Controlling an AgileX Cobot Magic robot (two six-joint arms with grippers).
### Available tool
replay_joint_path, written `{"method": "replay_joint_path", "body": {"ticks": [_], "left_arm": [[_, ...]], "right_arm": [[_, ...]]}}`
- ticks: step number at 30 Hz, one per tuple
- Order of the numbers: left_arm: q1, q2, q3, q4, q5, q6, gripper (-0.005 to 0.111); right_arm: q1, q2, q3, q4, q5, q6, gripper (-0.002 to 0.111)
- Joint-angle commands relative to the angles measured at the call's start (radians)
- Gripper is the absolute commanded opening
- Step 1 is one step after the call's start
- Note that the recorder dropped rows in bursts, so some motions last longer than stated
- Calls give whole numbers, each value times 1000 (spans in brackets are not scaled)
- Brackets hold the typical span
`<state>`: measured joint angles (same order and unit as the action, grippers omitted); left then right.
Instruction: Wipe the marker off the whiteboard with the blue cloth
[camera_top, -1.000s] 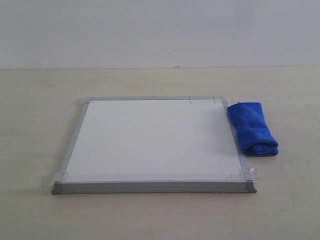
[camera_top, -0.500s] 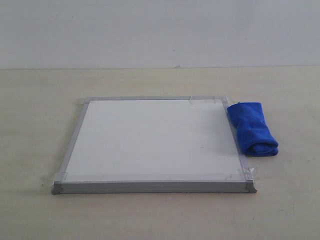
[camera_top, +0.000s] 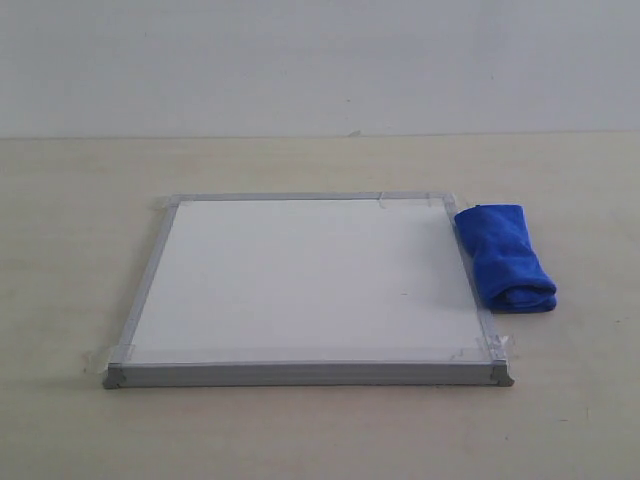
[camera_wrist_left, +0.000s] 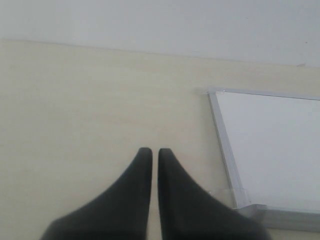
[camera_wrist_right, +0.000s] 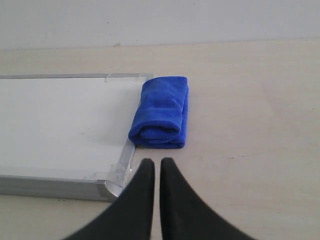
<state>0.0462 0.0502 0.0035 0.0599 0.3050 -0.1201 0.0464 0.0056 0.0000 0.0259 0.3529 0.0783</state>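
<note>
The whiteboard (camera_top: 300, 280) lies flat on the table, silver frame all round, tape at its corners. No wavy red marker line shows on it; only a tiny faint speck (camera_top: 403, 294) is visible. The blue cloth (camera_top: 505, 257) lies folded against the board's right edge, near the far corner. Neither arm appears in the exterior view. My right gripper (camera_wrist_right: 157, 162) is shut and empty, hovering just off the board's near right corner, with the cloth (camera_wrist_right: 162, 111) a short way ahead. Off the whiteboard's (camera_wrist_left: 270, 145) left side, my left gripper (camera_wrist_left: 155, 151) is shut on nothing above bare table.
A pale beige table (camera_top: 70, 250) runs back to a plain white wall (camera_top: 320, 60). The board's raised metal frame (camera_wrist_right: 122, 162) stands slightly above the tabletop beside my right fingers.
</note>
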Motion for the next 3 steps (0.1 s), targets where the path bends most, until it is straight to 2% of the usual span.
{"method": "replay_joint_path", "body": {"ticks": [1, 3], "left_arm": [[1, -4, -3, -7, -13, 2, 4], [1, -4, -3, -7, -13, 2, 4]], "right_arm": [[-7, -6, 0, -6, -7, -1, 1], [-7, -6, 0, -6, -7, -1, 1]]}}
